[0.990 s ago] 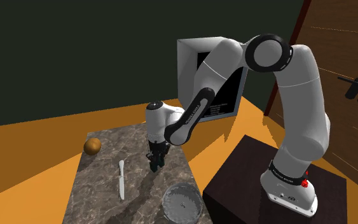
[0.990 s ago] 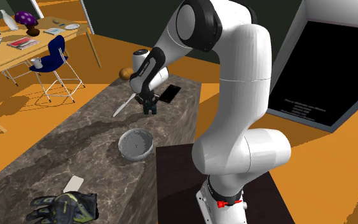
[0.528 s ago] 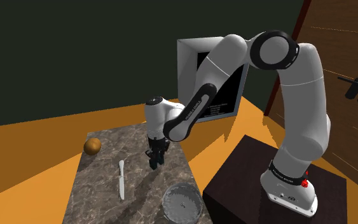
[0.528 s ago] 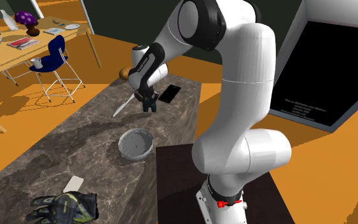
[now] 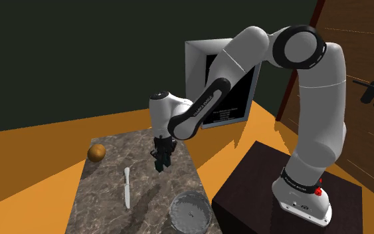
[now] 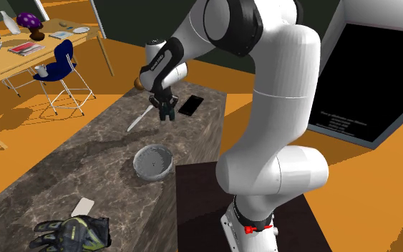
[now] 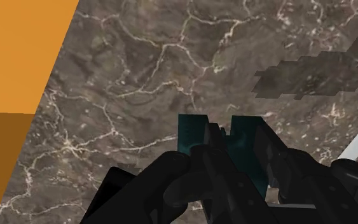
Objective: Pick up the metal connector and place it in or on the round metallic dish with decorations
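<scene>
At mid-frame in the shoulder view, the gripper [image 5: 160, 163] clasps the teal connector [image 7: 193, 133] above the marble counter [image 5: 99, 199], near its right edge; bare stone separates it from the round dish [image 5: 190, 211] at lower centre, with orange floor [image 5: 32, 173] around.

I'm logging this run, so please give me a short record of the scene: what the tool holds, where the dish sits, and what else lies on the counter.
tool: shut on the connector
connector: dark teal, clasped in the tool, over the marble counter
dish: round, grey, on the counter's end nearer the stand
task state: connector not yet in the dish
other things: knife, brown ball, glove
</scene>
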### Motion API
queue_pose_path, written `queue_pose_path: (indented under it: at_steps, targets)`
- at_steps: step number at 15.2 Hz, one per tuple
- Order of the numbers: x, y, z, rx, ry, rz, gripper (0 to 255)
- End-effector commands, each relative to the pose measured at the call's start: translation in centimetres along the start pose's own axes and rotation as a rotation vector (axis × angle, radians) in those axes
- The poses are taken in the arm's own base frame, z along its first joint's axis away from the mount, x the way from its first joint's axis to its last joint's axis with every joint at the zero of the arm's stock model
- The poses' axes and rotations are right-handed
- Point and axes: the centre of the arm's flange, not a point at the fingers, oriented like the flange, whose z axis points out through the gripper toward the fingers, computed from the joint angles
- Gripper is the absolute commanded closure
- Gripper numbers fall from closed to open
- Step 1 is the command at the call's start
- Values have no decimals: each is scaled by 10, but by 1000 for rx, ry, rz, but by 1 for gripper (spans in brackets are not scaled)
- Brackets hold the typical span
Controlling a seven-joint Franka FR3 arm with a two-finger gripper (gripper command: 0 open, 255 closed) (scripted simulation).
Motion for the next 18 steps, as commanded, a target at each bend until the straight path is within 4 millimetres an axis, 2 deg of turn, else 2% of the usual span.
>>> queue_pose_path:
  at_steps: [1, 10, 18]
  targets:
    - [-1, 1, -11, 0, 0, 0, 255]
    - [-1, -1, -57, 0, 0, 0, 255]
    - [-104, -18, -74, 0, 0, 0, 255]
